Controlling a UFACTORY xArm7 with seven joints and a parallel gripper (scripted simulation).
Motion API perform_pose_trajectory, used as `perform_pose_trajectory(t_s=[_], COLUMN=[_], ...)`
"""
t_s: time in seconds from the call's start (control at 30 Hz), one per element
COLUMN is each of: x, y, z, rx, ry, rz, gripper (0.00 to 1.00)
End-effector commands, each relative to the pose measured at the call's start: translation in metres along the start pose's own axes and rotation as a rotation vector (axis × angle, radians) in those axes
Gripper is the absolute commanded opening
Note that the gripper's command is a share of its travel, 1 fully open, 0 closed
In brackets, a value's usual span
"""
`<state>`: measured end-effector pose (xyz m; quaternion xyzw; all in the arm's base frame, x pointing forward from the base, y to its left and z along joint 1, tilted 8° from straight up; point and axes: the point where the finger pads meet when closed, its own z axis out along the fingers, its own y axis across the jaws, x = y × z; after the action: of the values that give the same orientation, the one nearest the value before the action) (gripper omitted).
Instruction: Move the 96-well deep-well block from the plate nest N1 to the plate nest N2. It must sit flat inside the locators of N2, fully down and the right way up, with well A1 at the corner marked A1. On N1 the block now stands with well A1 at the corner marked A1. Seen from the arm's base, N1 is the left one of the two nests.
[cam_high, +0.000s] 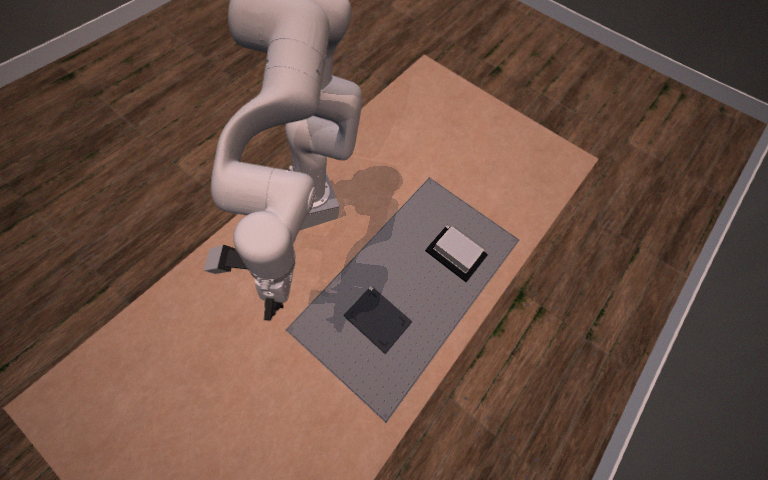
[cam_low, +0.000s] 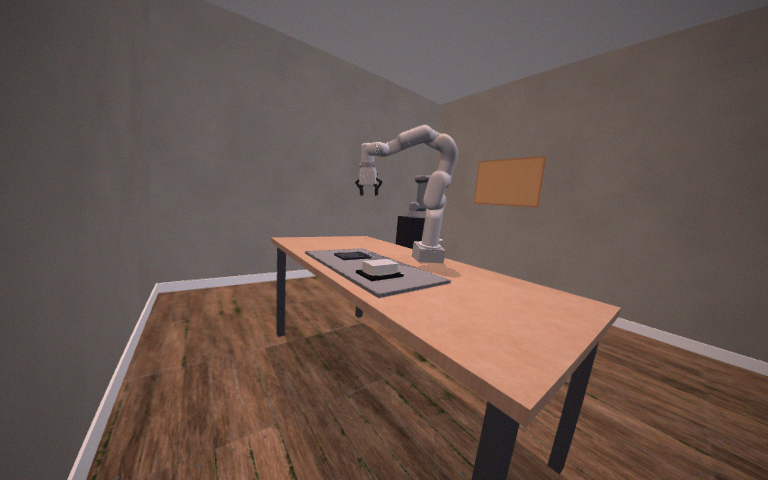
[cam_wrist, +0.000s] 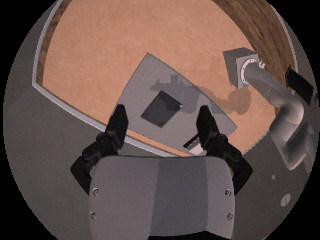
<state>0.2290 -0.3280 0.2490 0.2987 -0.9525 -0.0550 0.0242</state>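
Note:
The white deep-well block (cam_high: 458, 247) sits on the black plate nest N1 (cam_high: 450, 264) at the far end of the grey baseplate (cam_high: 403, 294). The empty black nest N2 (cam_high: 378, 319) lies at the near end of the plate. In the exterior view the block (cam_low: 379, 264) is on the nearer nest and N2 (cam_low: 352, 255) is behind it. My gripper (cam_high: 272, 310) (cam_low: 368, 188) is open and empty, pointing down, high above the table. In the wrist view N2 (cam_wrist: 162, 108) shows between my fingers, and the block (cam_wrist: 192, 142) is mostly hidden by the right finger.
The arm's base (cam_high: 321, 208) stands on the table beside the baseplate. A black box (cam_low: 409, 230) stands behind the table. The table's edges drop to a wooden floor. An orange board (cam_low: 509, 181) hangs on the wall.

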Motion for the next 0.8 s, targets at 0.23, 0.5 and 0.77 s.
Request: perform_pose_trajectory(t_s=[0.23,0.5,0.77], x=[0.000,0.000,-0.033], y=[-0.001,-0.001,-0.010], z=[-0.002,-0.002,0.005], rx=[0.004,0.004,0.022], ry=[0.000,0.000,0.001], rz=[0.001,0.001,-0.159], gripper=[1.00,1.00,1.00])
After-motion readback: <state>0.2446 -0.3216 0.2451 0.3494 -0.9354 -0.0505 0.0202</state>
